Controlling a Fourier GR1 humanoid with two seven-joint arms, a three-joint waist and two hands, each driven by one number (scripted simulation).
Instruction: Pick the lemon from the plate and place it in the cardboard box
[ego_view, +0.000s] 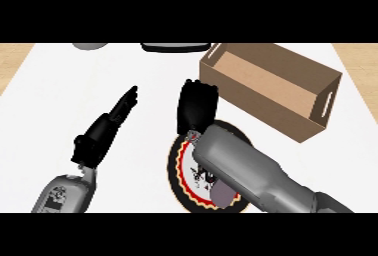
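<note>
Open-topped brown cardboard box (251, 100): upper right of frame, set at an angle on the white counter top (66, 90); slot handle cut in its right end wall.

Round plate with black-and-red rim and white patterned centre (181, 165): lower centre of frame, largely covered by the grey right forearm (251, 175) crossing it from the lower right.

Black right hand (196, 107): centre of frame, just above the plate's upper edge and just beside the box's near left corner, back turned to the view. Open or closed: cannot be told, nor what, if anything, is held.

Lemon: hidden from view; place cannot be told.

Black left hand (107, 125): left of centre, fingers straight and together, pointing to the upper right, holding nothing, apart from plate and box. Grey left forearm (66, 192) at lower left.

Grey rounded object (88, 46) and flat black object (176, 47): cut off at the top edge.
</note>
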